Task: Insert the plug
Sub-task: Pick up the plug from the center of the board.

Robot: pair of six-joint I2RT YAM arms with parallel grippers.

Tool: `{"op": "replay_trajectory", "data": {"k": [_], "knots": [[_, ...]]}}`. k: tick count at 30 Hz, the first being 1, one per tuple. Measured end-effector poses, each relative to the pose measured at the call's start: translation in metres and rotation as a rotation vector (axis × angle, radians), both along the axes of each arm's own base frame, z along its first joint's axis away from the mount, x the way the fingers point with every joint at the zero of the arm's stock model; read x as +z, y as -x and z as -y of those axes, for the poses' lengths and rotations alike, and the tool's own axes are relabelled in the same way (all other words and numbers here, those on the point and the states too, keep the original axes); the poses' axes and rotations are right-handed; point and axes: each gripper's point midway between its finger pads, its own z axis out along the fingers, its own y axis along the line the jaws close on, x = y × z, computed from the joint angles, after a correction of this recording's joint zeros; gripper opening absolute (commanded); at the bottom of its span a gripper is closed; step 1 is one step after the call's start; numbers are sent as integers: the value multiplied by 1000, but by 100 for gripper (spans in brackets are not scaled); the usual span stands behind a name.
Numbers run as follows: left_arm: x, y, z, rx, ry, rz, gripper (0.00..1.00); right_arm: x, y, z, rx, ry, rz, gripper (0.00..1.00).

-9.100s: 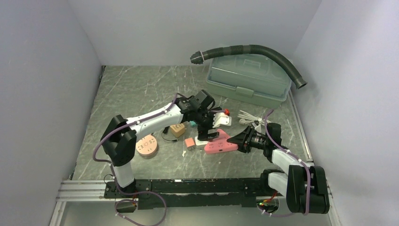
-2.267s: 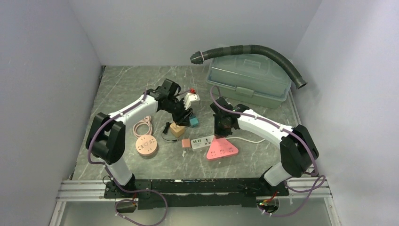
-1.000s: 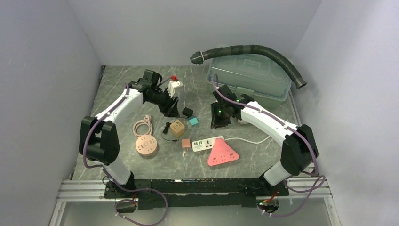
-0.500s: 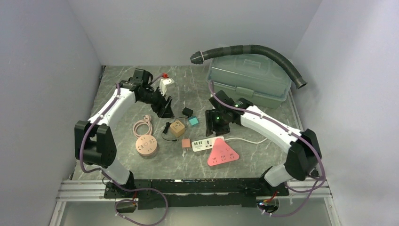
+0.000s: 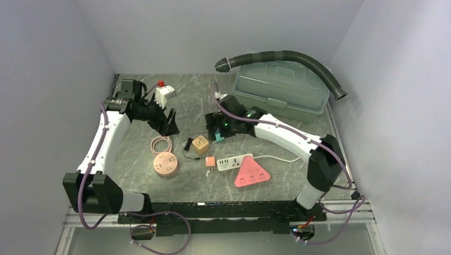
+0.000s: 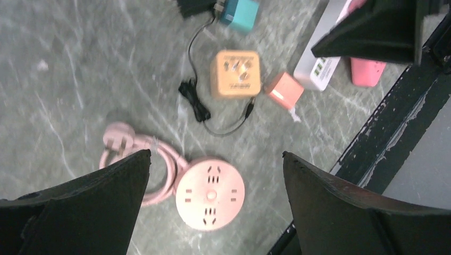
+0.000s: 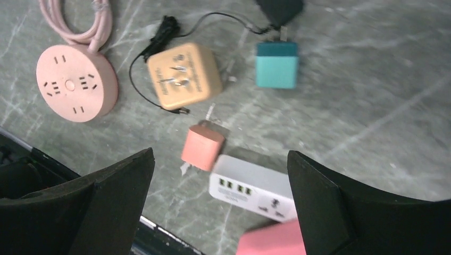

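Pink triangular strip (image 5: 251, 173) is nearest me, flat on the table. The white strip (image 7: 252, 187) lies against its far-left edge. The pink plug (image 7: 202, 147) lies just beside the white strip's left end, not inserted. The round socket (image 7: 76, 82) is to the left, the tan cube (image 7: 184, 75) is beyond, and the teal plug (image 7: 276, 65) is further back. None have shifted since half a second ago.

Changes: my left gripper (image 5: 171, 127) has swung left and away, now beyond the round socket, fingers wide apart, empty. My right gripper (image 5: 215, 133) has moved left over the teal plug, fingers wide apart, empty. The box (image 5: 282, 87) at far right is unchanged.
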Motion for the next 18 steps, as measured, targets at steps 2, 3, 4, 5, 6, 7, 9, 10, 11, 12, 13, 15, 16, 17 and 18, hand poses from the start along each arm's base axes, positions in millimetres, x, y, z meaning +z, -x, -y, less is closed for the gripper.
{"op": "replay_trajectory", "data": {"k": [2,3,4,5,6,7,9,10,11,12,13,15,16,17,18], "knots": [[-8,3,-13,34,-14,-34,96,-8,5,-21,54,6,26,100],[-15,5,-24,63,-24,-60,95,-15,10,-33,88,10,32,100],[-20,6,-33,88,-32,-81,94,-22,14,-42,113,11,36,100],[-25,8,-42,109,-40,-99,93,-27,18,-50,136,11,40,100],[-31,10,-52,136,-47,-123,92,-33,22,-58,158,9,43,100],[-36,13,-61,160,-54,-147,92,-39,25,-63,173,8,47,99],[-42,18,-70,188,-57,-181,91,-48,24,-68,187,5,59,98],[-44,21,-73,195,-58,-193,91,-51,22,-70,191,4,68,96],[-45,22,-75,198,-61,-200,91,-54,19,-72,195,3,79,94],[-45,24,-76,200,-62,-206,91,-57,16,-74,196,6,92,93],[-46,26,-77,202,-65,-212,91,-60,13,-75,195,9,105,92],[-46,27,-78,200,-69,-216,89,-66,6,-79,191,19,129,91],[-47,28,-78,200,-73,-218,88,-70,5,-80,190,25,134,91],[-48,29,-79,197,-80,-219,88,-74,2,-81,191,31,141,90],[-49,30,-80,194,-87,-220,87,-77,1,-81,192,37,146,89]]}}
